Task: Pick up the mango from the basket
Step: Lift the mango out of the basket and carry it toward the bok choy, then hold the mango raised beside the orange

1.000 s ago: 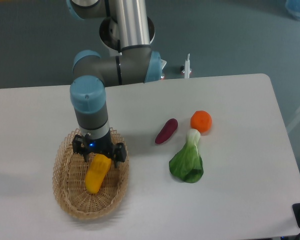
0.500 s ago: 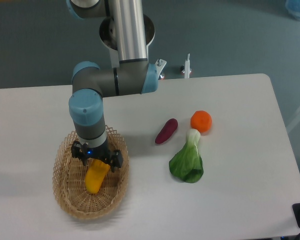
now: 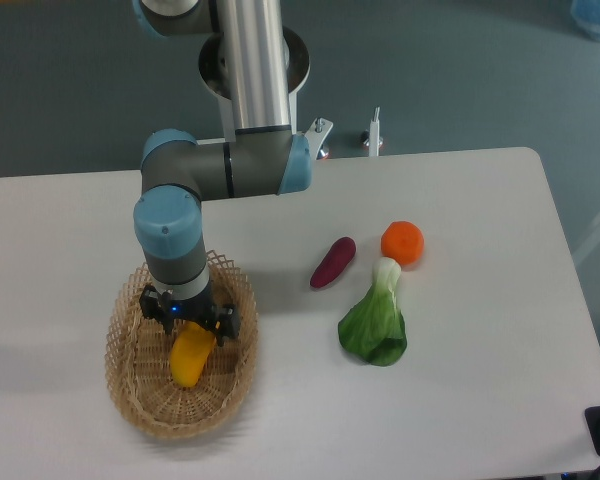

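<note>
The yellow-orange mango lies inside the woven tan basket at the front left of the table. My gripper points straight down into the basket, directly over the mango's upper end. Its dark fingers stand on either side of the fruit, spread apart and open. The wrist hides the top of the mango, so I cannot tell whether the fingers touch it.
A purple eggplant-like piece, a round orange fruit and a green leafy vegetable lie on the white table to the right of the basket. The arm's base column rises behind the table's far edge.
The gripper has sunk lower into the basket, covering more of the mango's upper end. The mango and basket have stayed in place.
</note>
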